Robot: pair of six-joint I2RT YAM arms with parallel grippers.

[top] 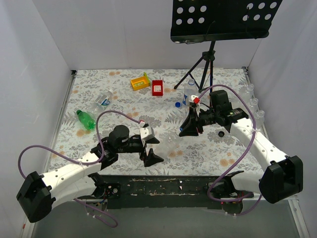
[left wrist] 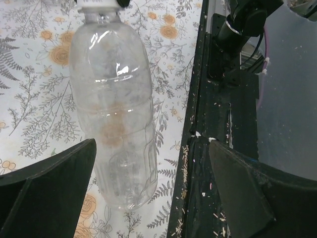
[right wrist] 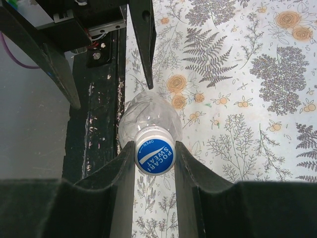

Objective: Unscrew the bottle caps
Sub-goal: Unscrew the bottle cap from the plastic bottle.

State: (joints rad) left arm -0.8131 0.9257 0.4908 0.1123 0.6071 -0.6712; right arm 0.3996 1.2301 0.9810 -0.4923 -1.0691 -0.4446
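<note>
White walls (top: 124,34) are closing round a table (top: 223,89) draped in flowered cloth, with a black music stand (top: 223,20) looming at about one o'clock. I am looking at one clear bottle (left wrist: 116,114) held up above the middle of the table, a touch toward six o'clock, with its base pointing at the near edge. The right gripper (right wrist: 154,144) is reaching in from three o'clock and clamping its two fingers on either side of the cap (right wrist: 154,157), which looks like the hold needed for twisting it off. The left gripper (top: 158,150) is coming from seven o'clock and straddling the bottle's lower body with its jaws spread wide, not yet pinching anything. To my eye it is getting placed to brace the body so that the bottle is not spinning along with the cap. The bottle is not resting on the cloth but hanging well above it. It is empty, unlabelled and ribbed, with dented, thin walls, so a hard squeeze is likely to be crushing it. The cap is blue and white with printed lettering, and it is sitting fully on the neck. A green bottle (top: 85,119) is lying at nine o'clock, well apart from all this.
</note>
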